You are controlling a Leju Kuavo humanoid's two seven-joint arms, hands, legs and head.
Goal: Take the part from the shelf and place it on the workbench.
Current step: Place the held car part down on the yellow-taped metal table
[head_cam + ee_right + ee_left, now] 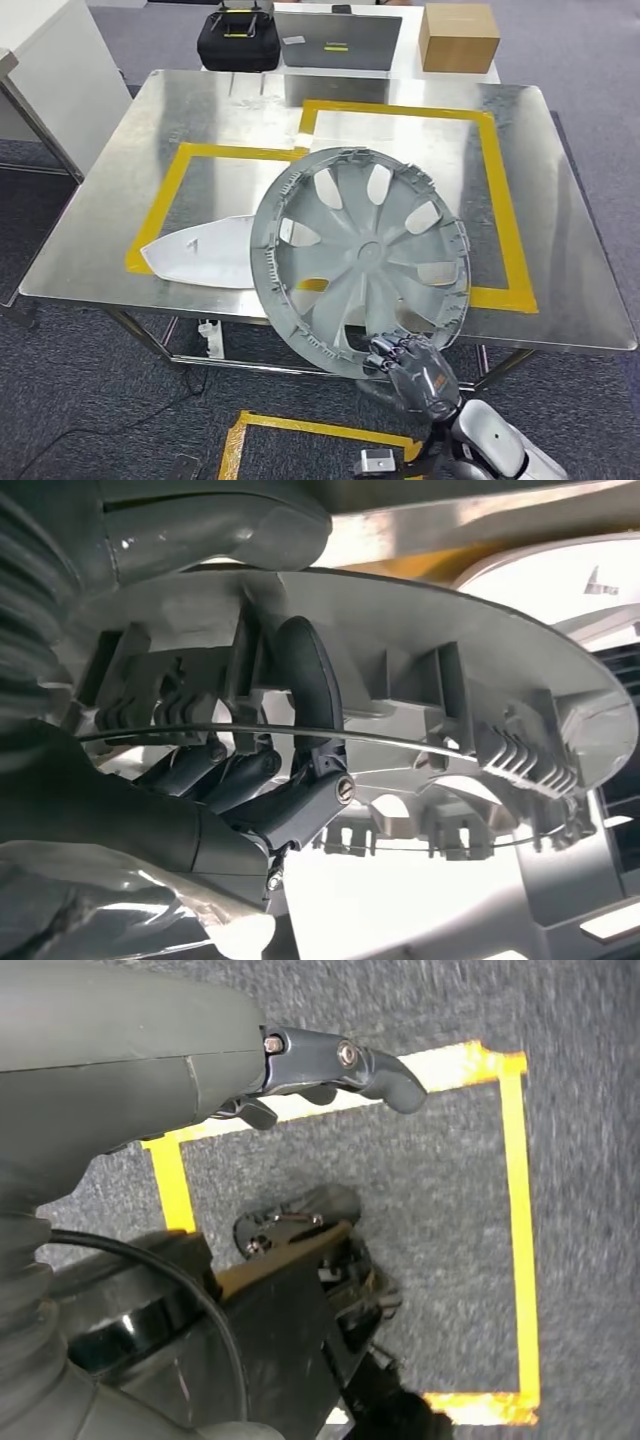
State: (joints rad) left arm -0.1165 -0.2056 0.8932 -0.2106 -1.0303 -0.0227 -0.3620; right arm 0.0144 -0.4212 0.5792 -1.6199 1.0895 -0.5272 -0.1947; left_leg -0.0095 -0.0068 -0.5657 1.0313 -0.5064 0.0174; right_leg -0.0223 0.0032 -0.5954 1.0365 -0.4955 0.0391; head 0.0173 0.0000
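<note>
My right hand [413, 372] grips the wheel cover [361, 258] at its near lower rim, fingers hooked over the edge. In the right wrist view the dark fingers [306, 680] curl around the ribbed inner rim of the cover [453, 710], so the hand is clamped on it. The cover is grey, spoked, tilted up toward me, inner side facing the camera. It overlaps the near edge of the metal table [113, 190]; I cannot tell whether its far rim touches the table top. Behind it lies a flat pale grey panel [200, 252] on the table, inside the yellow tape outline [173, 180]; the cover's left rim overlaps that panel in the head view.

My left hand [332, 1065] hangs low over the grey carpet [423, 1210], holding nothing; fingers look loosely curled, and I cannot tell if they are apart or together. Yellow floor tape [524, 1220] forms a square below it.

Far side of the table: black case [238, 40], grey laptop [338, 40], cardboard box [458, 36]. White cabinet [53, 70] at far left.
</note>
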